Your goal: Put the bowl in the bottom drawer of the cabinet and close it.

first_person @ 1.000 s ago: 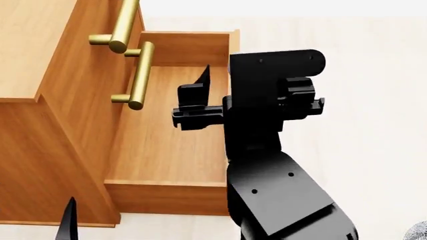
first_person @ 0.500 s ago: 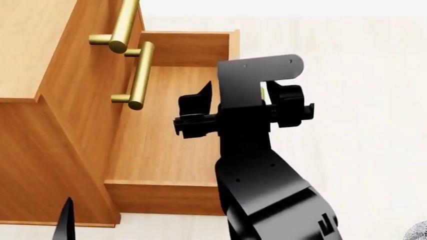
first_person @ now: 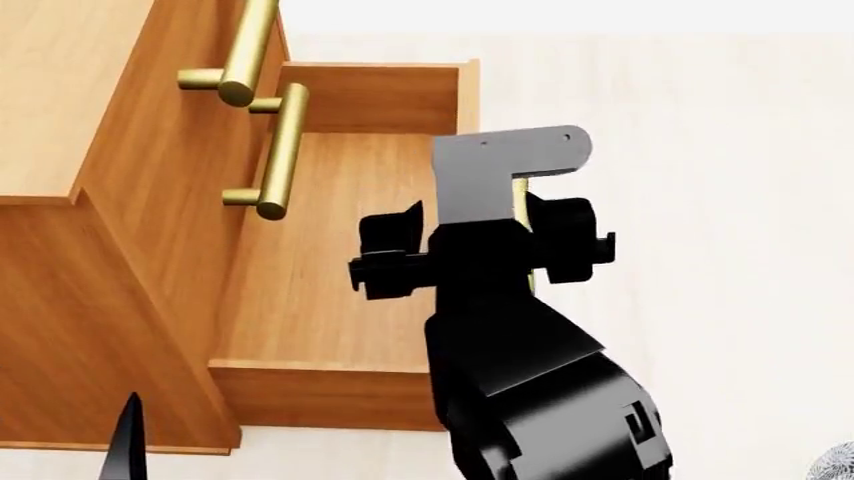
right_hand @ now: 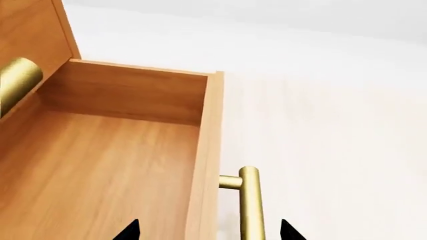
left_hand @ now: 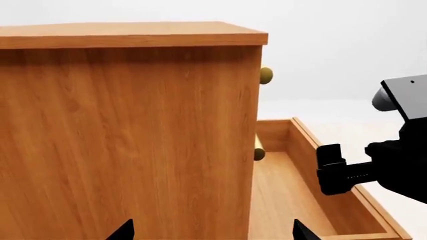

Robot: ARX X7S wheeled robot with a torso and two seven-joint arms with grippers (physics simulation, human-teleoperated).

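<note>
One cabinet [first_person: 80, 250] fills the head view from 9 o'clock to 11 o'clock. It is orange-brown wood. Its bottom drawer [first_person: 334, 300] is pulled out wide, and its wooden floor shows bare in the middle of the view.

There are three brass handles. Two upper handles [first_person: 280, 150] stick out of the cabinet front near 11 o'clock, one just above the other. The third is the drawer handle [right_hand: 248, 205], on the outside of the drawer's front wall.

One bowl [first_person: 838, 462] peeks in at the edge near 4 o'clock. Only a small speckled bit of it shows. It is outside the drawer and well apart from it.

Two black arms show. The right gripper [right_hand: 208, 231] is above the drawer's front wall. Its two tips are spread wide and hold nothing, and the front wall and the drawer handle show between them. The left gripper [left_hand: 212, 232] is beside the cabinet's plain side, low near 7 o'clock in the head view. Its two tips are also wide apart and hold nothing
</note>
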